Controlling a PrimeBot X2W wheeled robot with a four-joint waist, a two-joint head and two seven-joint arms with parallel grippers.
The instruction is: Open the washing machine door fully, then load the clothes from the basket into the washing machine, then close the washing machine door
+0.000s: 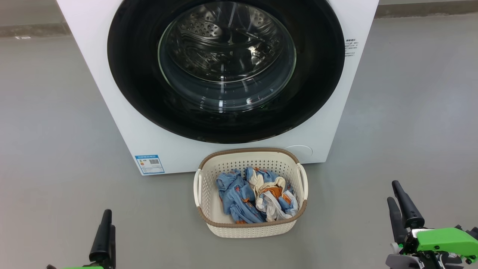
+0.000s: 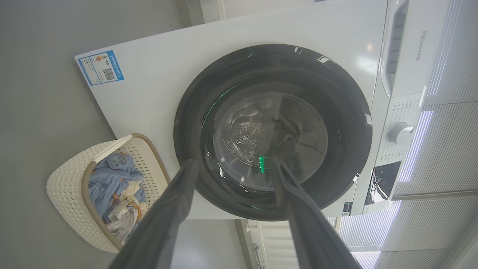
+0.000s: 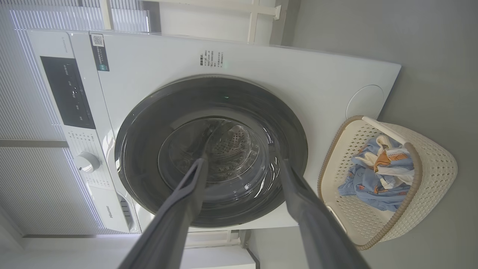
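the door (image 1: pixel 142 93) of the washer (image 1: pixel 108 123) sits shut, the steel drum (image 1: pixel 209 41) visible through its glass. on the grey floor (image 1: pixel 56 149) just in front, below the door, stands the basket (image 1: pixel 207 209), the clothes (image 1: pixel 239 198) heaped inside, blue to the left, white and orange to the right. the left gripper (image 2: pixel 234 164) and right gripper (image 3: pixel 242 161) hover low on either side, well apart from the basket, each with fingers spread and holding nothing.
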